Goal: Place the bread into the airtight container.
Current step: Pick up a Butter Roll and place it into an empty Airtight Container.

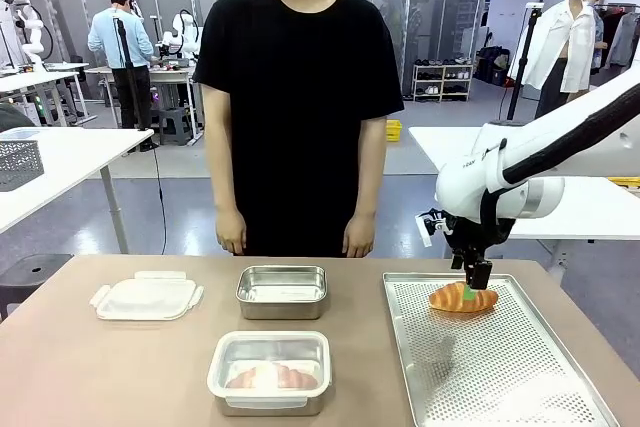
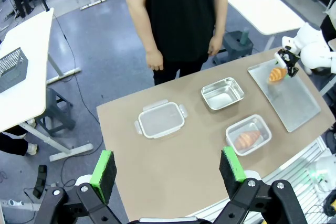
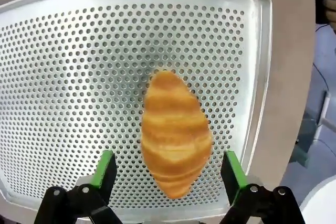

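Note:
A golden croissant, the bread (image 1: 463,298) (image 3: 175,131) (image 2: 276,74), lies on the perforated metal tray (image 1: 500,367) (image 3: 63,77) at the right. My right gripper (image 1: 475,282) (image 3: 169,174) is right above it, open, its green-padded fingers (image 3: 106,167) on either side of the bread and apart from it. An open steel container (image 1: 282,292) (image 2: 222,93) stands mid-table. Nearer me, a second container (image 1: 269,371) (image 2: 248,135) with a clear lid on holds another croissant. My left gripper (image 2: 169,170) hangs open high above the table's near edge.
A loose clear lid (image 1: 146,298) (image 2: 160,120) lies at the left of the table. A person in a black shirt (image 1: 298,97) stands at the far edge, hands down at their sides. Bare tabletop (image 1: 100,367) stretches along the left front.

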Controlling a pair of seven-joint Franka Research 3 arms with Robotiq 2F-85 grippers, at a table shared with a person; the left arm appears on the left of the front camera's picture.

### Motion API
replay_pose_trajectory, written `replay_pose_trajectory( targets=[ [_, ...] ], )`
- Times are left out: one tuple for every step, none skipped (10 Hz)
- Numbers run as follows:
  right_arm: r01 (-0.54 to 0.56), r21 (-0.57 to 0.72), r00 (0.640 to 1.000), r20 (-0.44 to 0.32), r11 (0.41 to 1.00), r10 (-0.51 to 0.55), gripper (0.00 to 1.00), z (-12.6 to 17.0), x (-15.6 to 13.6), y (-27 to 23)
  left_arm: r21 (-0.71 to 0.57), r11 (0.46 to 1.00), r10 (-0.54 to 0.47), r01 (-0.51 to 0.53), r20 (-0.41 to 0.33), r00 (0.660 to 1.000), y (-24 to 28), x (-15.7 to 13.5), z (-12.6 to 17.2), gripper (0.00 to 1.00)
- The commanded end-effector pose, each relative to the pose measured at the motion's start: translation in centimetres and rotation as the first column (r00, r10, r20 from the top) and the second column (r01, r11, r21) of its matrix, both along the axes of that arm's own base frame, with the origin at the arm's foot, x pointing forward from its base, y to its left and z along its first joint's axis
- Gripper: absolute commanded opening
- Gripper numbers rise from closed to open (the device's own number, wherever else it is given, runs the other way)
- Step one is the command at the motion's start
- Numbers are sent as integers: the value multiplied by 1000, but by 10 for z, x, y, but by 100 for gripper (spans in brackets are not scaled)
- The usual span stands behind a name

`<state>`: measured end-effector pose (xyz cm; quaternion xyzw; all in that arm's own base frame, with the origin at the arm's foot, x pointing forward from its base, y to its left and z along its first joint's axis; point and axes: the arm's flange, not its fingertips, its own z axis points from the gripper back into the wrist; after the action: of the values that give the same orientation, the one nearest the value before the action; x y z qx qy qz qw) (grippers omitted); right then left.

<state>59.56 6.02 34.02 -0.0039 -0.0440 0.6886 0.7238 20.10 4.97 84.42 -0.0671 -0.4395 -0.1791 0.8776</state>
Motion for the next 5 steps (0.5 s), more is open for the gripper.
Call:
replay_pose_trajectory(
  targets=[
    [50, -39, 998, -45, 998, -52, 100, -11, 16, 3, 0, 1000, -4, 4, 1, 1000, 0, -1, 1, 100],
    [51, -32, 997, -58, 998, -52, 100, -18, 18, 3, 0, 1000, -4, 4, 1, 1000, 0, -1, 1, 100],
    [50, -44, 997, -50, 998, -52, 100, -25, 19, 3, 0, 1000, -4, 4, 1, 1000, 0, -1, 1, 100],
    [38, -51, 997, -58, 998, -41, 100, -32, 21, 4, 0, 1000, -4, 4, 1, 1000, 0, -1, 1, 100],
    [49, -65, 997, -61, 997, -53, 100, -41, 24, 3, 0, 1000, -4, 4, 1, 1000, 0, -1, 1, 100]
  ],
)
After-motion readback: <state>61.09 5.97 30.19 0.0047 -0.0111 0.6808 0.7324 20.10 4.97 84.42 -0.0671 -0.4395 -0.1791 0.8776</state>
